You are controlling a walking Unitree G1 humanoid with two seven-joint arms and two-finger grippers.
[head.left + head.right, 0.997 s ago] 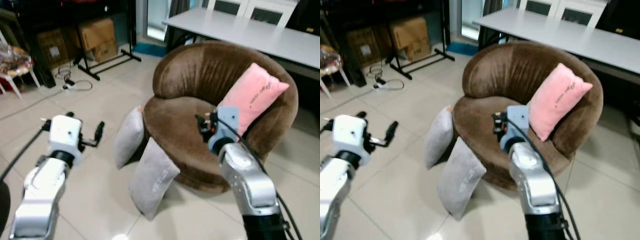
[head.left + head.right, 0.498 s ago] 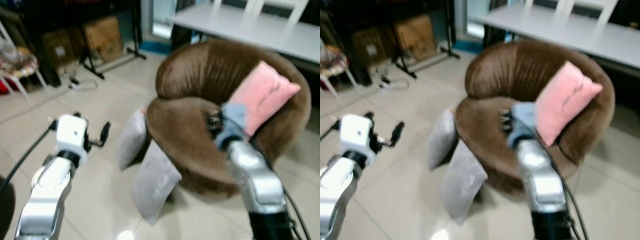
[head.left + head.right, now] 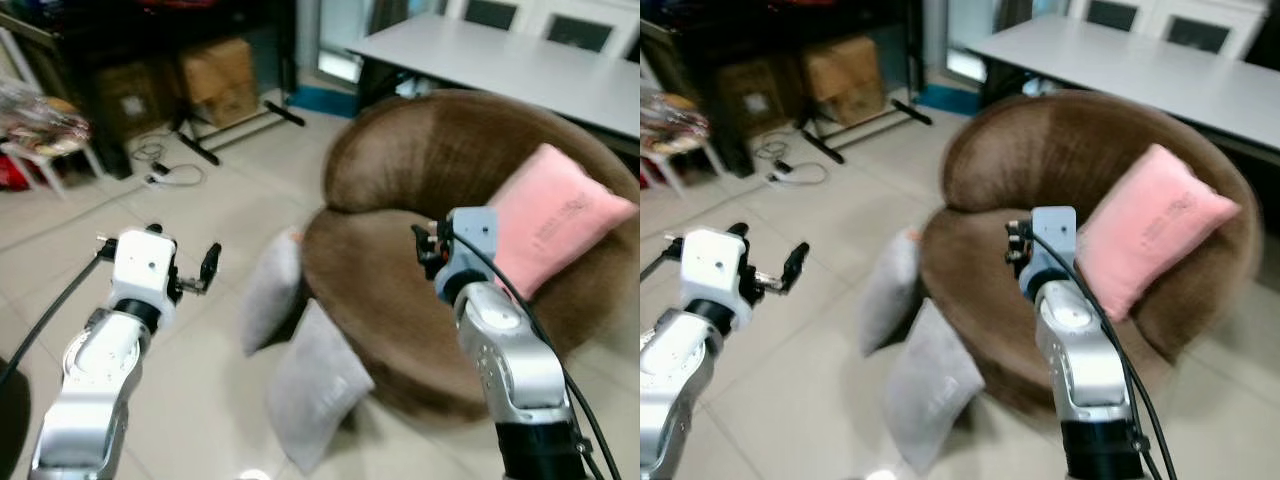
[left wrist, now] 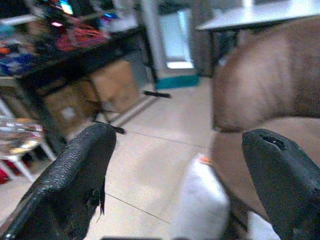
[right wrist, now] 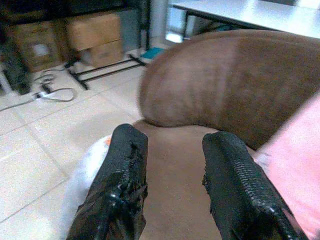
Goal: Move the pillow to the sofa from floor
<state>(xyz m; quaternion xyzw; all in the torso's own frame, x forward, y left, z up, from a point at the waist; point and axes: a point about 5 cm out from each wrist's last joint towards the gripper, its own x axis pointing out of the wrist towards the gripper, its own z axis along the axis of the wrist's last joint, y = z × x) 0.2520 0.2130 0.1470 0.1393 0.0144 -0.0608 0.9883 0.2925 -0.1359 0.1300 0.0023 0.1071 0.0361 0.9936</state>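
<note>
**Pillows still on the floor, nothing grasped**

Clearly the task is at its start. Two grey pillows are on the tiled floor (image 3: 200, 200), leaning against the front of the round brown sofa (image 3: 400, 170): the rear grey pillow (image 3: 272, 300) stands nearly upright against the seat edge, and the front grey pillow (image 3: 318, 400) leans tilted just beside it. Both look soft, with smooth cloth and rounded corners. A pink pillow (image 3: 560, 225) already rests on the seat against the backrest; the sofa cover looks like short velvet.

The left claw (image 3: 208, 268) hovers over the floor near the rear pillow, its fingers spread wide and empty. The right claw (image 3: 428, 245) is raised before the sofa seat, fingers parted, holding nothing. Reaching, gripping and lifting all remain. Behind the sofa stands a white table (image 3: 500, 65).
</note>
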